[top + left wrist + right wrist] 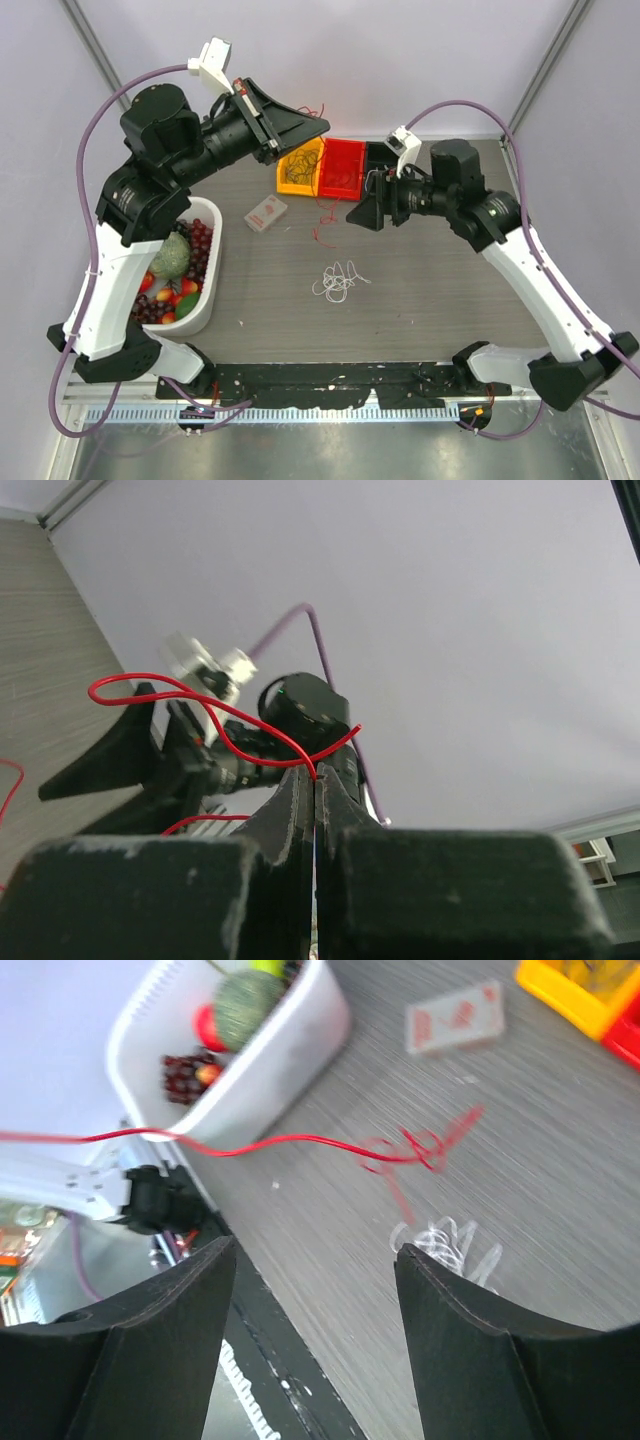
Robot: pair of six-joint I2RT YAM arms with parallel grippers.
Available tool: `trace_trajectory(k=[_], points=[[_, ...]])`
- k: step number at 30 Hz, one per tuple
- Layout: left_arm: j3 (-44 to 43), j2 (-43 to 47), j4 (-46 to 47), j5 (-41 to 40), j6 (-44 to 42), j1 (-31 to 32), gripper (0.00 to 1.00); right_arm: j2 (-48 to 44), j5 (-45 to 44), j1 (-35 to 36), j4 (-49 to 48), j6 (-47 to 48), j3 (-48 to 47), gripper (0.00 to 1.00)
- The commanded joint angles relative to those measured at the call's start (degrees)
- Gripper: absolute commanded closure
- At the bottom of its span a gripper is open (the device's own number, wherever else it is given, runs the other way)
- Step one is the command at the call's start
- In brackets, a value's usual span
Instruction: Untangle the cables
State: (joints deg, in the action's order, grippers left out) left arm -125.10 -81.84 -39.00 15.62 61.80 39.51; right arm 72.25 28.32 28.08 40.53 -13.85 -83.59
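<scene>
Nearest, at the left desk edge, the white oval plastic tub (pixel 212 285) holds mixed fruit, dark grapes and a green round piece among them. At mid-desk the thin white wire (pixel 338 282) lies in a loose scribbled bundle, untouched and apart from the others. Just beyond it, the thin red wire (pixel 420 1147) trails onto the desk with a small knot. From there it rises in a long span to the left tool (pixel 314 775), whose fingers are pressed together on it high above the desk, evidently to draw it clear. The right tool (pixel 313 1248) hovers near the knot, jaws apart and empty, apparently placed to take the lower end. A small red-and-white flat pack (pixel 265 213) lies beyond. Farthest, the yellow plastic bin (pixel 297 180) beside the red plastic bin (pixel 345 150) holds fine dark strands, too small to identify.
</scene>
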Motion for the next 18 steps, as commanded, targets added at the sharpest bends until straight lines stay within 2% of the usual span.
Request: trace_trajectory(k=[1,7,11,18], points=[[0.29,0.37,4.02,2.57,1.48,-0.75,1.0,-6.24,10.45,0.31,-12.85,-1.98,1.77,0.3],[0.29,0.1,5.6,3.98,2.71,-1.19,1.0,-3.09,12.63,0.31,-10.03,1.9,-1.57,0.3],[0.29,0.02,6.22,4.16,3.41,-1.45,1.0,-1.41,24.74,0.84,-17.3,-3.97,-0.09,0.3],[-0.06,-0.25,8.24,4.42,4.82,-1.8,1.0,-2.46,31.09,3.3,-28.04,-12.07,7.81,0.3]])
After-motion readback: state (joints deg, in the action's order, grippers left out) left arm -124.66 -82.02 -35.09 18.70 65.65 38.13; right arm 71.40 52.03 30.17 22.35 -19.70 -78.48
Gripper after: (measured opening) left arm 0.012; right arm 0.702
